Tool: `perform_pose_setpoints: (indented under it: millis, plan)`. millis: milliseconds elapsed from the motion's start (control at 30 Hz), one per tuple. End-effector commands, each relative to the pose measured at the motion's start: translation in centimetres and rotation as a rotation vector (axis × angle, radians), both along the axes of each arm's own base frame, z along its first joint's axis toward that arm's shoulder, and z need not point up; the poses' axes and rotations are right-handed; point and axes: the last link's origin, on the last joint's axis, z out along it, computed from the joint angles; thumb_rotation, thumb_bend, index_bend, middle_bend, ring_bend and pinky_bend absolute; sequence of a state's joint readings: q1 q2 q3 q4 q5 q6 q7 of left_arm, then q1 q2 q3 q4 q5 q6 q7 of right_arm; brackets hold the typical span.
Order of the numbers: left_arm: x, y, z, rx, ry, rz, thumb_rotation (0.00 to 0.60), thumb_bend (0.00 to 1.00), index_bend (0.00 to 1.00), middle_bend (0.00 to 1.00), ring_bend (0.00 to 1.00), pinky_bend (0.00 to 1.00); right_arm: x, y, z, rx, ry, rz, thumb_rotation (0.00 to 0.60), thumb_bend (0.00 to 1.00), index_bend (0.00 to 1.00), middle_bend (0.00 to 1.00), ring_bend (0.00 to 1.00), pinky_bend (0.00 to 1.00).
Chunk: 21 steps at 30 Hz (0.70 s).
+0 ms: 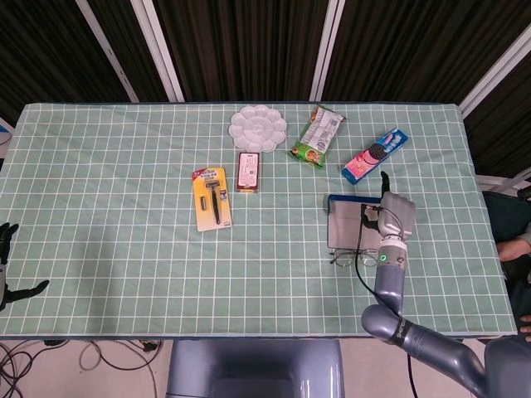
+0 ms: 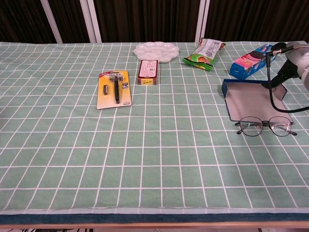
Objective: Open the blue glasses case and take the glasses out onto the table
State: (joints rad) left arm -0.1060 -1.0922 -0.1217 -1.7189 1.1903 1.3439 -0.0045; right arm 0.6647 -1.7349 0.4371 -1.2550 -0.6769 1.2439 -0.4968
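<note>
At the far lower left of the head view I can see my left hand over the table's left part, dark fingers spread apart and holding nothing; the chest view does not show it. The green checked tablecloth fills most of both views. Left of center lies a yellow razor pack, flat on the cloth. Just right of it sits a small red box, and above that, near the top edge, a white paint palette. Further right along the top lie a green snack bag and then a blue and pink cookie pack.

At center right the blue glasses case lies open on the cloth, its grey lining facing up. The glasses rest on the tablecloth just below the case's near edge, lenses side by side, touching or almost touching that edge.

My right hand hangs over the case's right side. Its dark fingers point nearly level over the lining; I cannot tell whether they touch it, but the hand is partly open.
</note>
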Motion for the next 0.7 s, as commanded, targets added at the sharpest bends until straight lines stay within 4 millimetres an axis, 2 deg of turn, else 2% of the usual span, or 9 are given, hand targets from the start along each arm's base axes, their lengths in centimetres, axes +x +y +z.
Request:
perform_pose_setpoints:
  millis: [33, 167, 300, 500, 700]
  plan:
    - [0.0, 0.0, 0.0, 0.000, -0.001, 0.000, 0.600, 0.04, 0.00, 0.00, 0.00, 0.00, 0.2, 0.2, 0.3, -0.001, 0.003, 0.006, 0.600, 0.31, 0.08, 1.00, 1.00, 1.00]
    - [0.1, 0.0, 0.0, -0.001, -0.002, -0.004, 0.600, 0.04, 0.00, 0.00, 0.00, 0.00, 0.8, 0.8, 1.0, 0.001, 0.003, 0.039, 0.600, 0.31, 0.24, 1.00, 1.00, 1.00]
    - [0.2, 0.0, 0.0, -0.001, 0.001, -0.010, 0.600, 0.04, 0.00, 0.00, 0.00, 0.00, 1.8, 2.4, 1.7, 0.038, -0.004, 0.080, 0.600, 0.31, 0.35, 1.00, 1.00, 1.00]
    - [0.4, 0.0, 0.0, 0.004, -0.003, -0.029, 0.600, 0.04, 0.00, 0.00, 0.00, 0.00, 2.7, 4.8, 2.0, 0.123, 0.005, 0.101, 0.600, 0.34, 0.39, 1.00, 1.00, 1.00]
    - [0.5, -0.2, 0.2, 0.010, -0.010, -0.042, 0.600, 0.04, 0.00, 0.00, 0.00, 0.00, 1.6, 6.6, 1.6, 0.187, 0.028, 0.064, 0.600, 0.35, 0.40, 1.00, 1.00, 1.00]
